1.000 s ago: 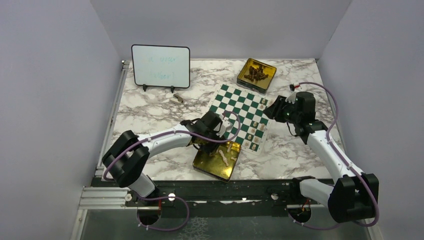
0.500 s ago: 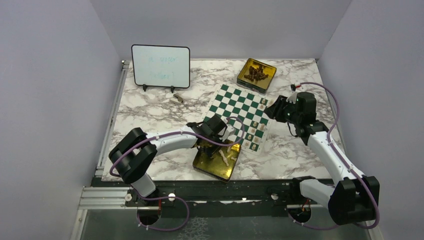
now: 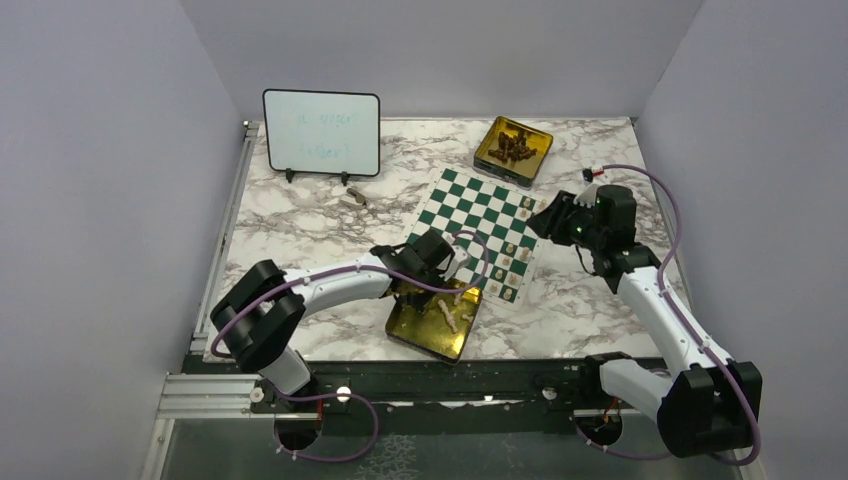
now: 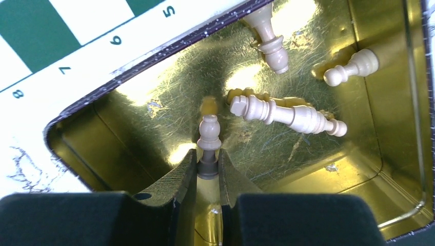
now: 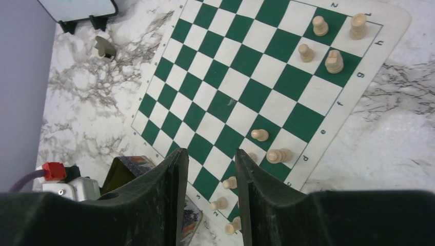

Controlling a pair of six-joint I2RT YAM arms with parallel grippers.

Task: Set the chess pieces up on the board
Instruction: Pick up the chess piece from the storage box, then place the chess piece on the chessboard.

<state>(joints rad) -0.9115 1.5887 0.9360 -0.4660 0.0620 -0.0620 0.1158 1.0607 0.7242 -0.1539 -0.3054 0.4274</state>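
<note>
Gold tin [image 4: 318, 171], near side: left gripper [image 4: 208, 158] clenches a cream bishop [image 4: 209, 134]; right gripper [image 5: 210, 156] hangs parted, empty, above the board [image 5: 241, 82]

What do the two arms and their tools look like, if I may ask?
The left arm and the right arm have white links with bulky black joints, and a thin purple cable loops along each. The left tool and right tool have matte black, tapering fingers.
</note>
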